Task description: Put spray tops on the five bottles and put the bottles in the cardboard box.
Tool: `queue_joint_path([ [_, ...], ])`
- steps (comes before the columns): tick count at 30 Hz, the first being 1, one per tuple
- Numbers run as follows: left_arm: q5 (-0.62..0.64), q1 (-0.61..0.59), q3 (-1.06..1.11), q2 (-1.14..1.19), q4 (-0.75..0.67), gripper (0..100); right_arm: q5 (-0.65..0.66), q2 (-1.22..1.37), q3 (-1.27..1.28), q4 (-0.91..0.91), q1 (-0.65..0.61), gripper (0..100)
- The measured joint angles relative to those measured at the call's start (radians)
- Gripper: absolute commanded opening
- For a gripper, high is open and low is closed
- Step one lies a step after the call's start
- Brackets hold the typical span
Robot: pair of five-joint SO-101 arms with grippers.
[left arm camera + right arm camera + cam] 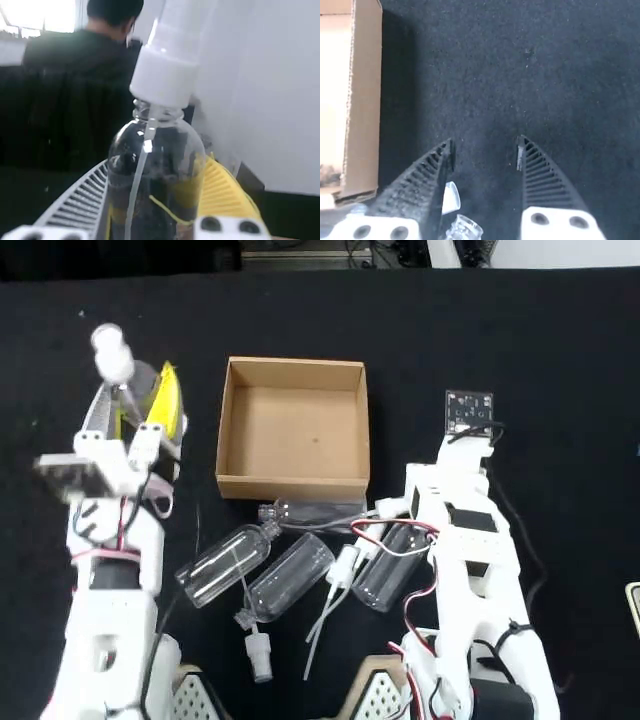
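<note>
The black table [560, 350] carries the open cardboard box [292, 430]. It sits between the two grippers, just beside each.

The left gripper [137, 390] is clamped on a clear bottle [156, 170], with its white ribbed finger [75, 205] on one side and its yellow finger [222, 190] on the other. The bottle's long axis runs along the fingers. Its neck and fitted white spray top [167, 75] stick out past the fingertips, pointing away from that arm's base toward the far edge of the table. A dip tube hangs down inside.

The right gripper [485, 147] hangs over bare cloth, jaws apart with nothing between them. One box wall runs along the outside of one black finger [420, 180].

Back toward the arms' bases, in front of the box, four lying bottles rest on their sides. One is along the box's front wall [322, 512], two lie slanted side by side [225, 560] [292, 575], and one is partly under the right arm [388, 578]. Four loose spray tops [258, 652] [345, 565] lie among them, their tubes trailing.
</note>
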Motion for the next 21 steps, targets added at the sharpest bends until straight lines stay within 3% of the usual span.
queue_joint_path([
  [5, 0.0, 0.005, -0.069, 0.244, -0.169, 8, 0.0, 0.0, 0.002, 0.0, 0.0, 17.3],
  [9, 0.0, 0.078, -0.106, 0.4, -0.296, 8, 0.0, 0.0, 0.002, 0.0, 0.0, 17.3],
  [21, 0.0, 0.21, -0.338, 0.804, -0.397, 7, 0.0, 0.0, 0.002, 0.0, 0.0, 17.3],
])
